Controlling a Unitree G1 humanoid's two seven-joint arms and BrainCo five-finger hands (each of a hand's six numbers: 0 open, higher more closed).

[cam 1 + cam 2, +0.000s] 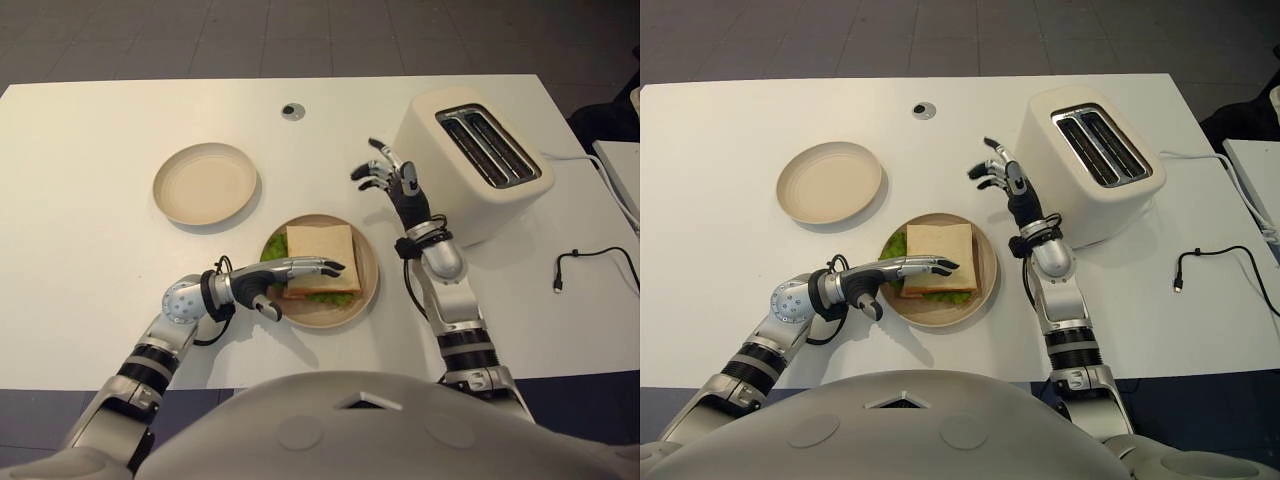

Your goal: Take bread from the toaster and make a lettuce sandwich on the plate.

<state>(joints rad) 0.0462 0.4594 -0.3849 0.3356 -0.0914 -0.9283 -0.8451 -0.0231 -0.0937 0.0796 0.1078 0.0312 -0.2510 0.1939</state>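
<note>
Your left hand (280,275), flat and empty, lies over the sandwich (322,248) on the plate (371,270). Your right hand (397,180) hangs open left of the toaster (470,165). It's likely soft and light, with slippery lettuce (272,246), so pinch the crusts gently.

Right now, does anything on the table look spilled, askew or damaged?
Nothing serious. The sandwich lies whole on its plate, with lettuce poking out at the edges. Only a loose black cable right of the toaster, its free end plugged into nothing, looks stray.
</note>
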